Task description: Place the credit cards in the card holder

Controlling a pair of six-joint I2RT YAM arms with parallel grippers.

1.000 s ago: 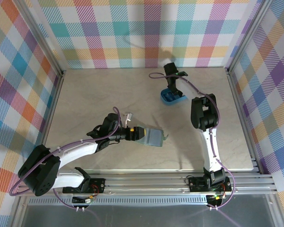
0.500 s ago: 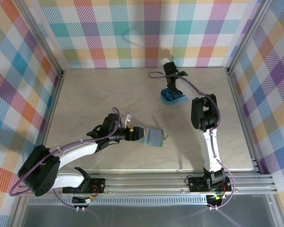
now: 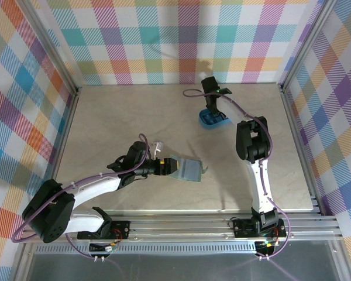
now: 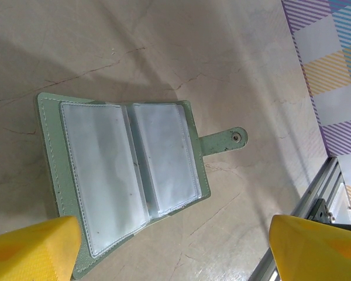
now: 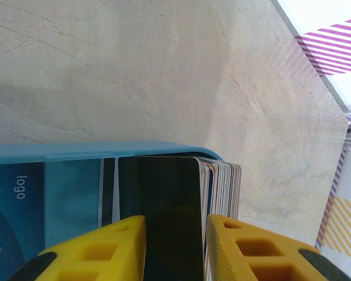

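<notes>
The card holder point(image 4: 123, 175) is sage green with paler stitching, its inner sleeves milky clear, its tab bearing a silvery snap. The table point(image 3: 123, 117) is beige with faint darker veins. Near the table's far edge the tray point(image 3: 209, 121) is bright blue. Of the credit cards point(image 5: 222, 187) in it, one is teal with white lettering and another looks black, though shadow may darken it. The left gripper point(image 4: 172, 237) and right gripper point(image 5: 175, 228) have yellow fingers point(image 5: 99, 252). The walls point(image 3: 164, 41) are pastel plaid: orange, teal, purple, yellow, green.
</notes>
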